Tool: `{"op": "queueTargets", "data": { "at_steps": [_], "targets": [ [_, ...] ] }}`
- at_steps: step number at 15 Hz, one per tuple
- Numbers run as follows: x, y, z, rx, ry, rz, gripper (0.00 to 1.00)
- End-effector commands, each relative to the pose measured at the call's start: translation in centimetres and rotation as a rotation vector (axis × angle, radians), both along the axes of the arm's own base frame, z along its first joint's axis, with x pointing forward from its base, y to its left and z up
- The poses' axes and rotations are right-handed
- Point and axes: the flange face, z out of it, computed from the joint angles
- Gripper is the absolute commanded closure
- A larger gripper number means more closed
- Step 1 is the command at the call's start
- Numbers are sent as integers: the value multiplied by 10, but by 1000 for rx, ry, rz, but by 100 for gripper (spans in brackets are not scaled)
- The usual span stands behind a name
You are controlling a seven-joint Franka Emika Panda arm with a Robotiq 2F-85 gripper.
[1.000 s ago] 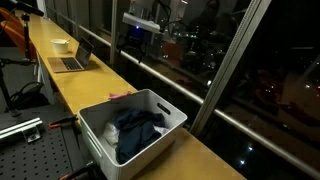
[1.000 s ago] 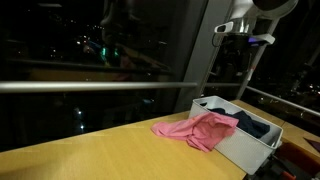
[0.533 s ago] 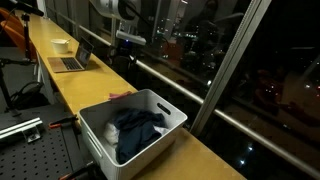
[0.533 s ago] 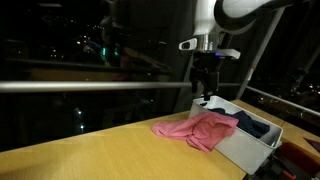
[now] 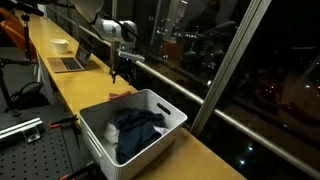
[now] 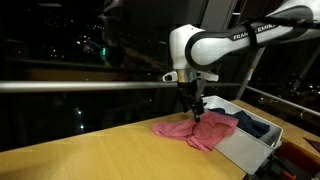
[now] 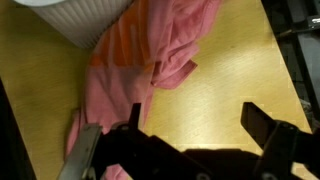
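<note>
Gripper (image 6: pixel 197 113) is beside the pink cloth (image 6: pixel 193 131), tilted off straight down, jaws spread wide and nothing between them. The wrist view confirms it: both fingers (image 7: pixel 86 152) frame bare tabletop and the cloth's lower edge, with no contact visible. The cloth lies crumpled on the wooden table (image 6: pixel 100 155), outside the white bin (image 6: pixel 245 148) and up against its side wall. In the wrist view it runs right up to the bin (image 7: pixel 85 20), but whether a corner laps over the rim can't be told from these angles. The bin already holds dark clothes (image 5: pixel 135 130). In an exterior view the gripper (image 5: pixel 116 76) sits beyond the bin's far corner, where only a sliver of the cloth (image 5: pixel 120 96) shows. A laptop (image 5: pixel 75 60) and a cup (image 5: pixel 61 44) sit farther down the table, well clear. Read: this is the approach step, pre-grasp, tool already down beside the fabric. The wrist view puts the thickest fold (image 7: pixel 150 50) off toward the bin, not centred between the fingers. A pick from here would call for a small shift toward that bunched part until the fingertips bracket a ridge of fabric, then closing. Watch for pinching only a thin edge and for clipping the bin wall.
</note>
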Motion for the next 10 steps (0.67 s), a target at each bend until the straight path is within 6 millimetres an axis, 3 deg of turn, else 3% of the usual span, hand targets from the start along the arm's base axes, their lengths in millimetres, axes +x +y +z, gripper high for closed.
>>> {"op": "queueTargets", "data": {
  "at_steps": [1,6,10],
  "targets": [
    [7,-11,-18,-81,25,12,0],
    [6,-30,-47,-164,61,18,0],
    [9,-61,-72,-227,80,-6,0]
  ]
}}
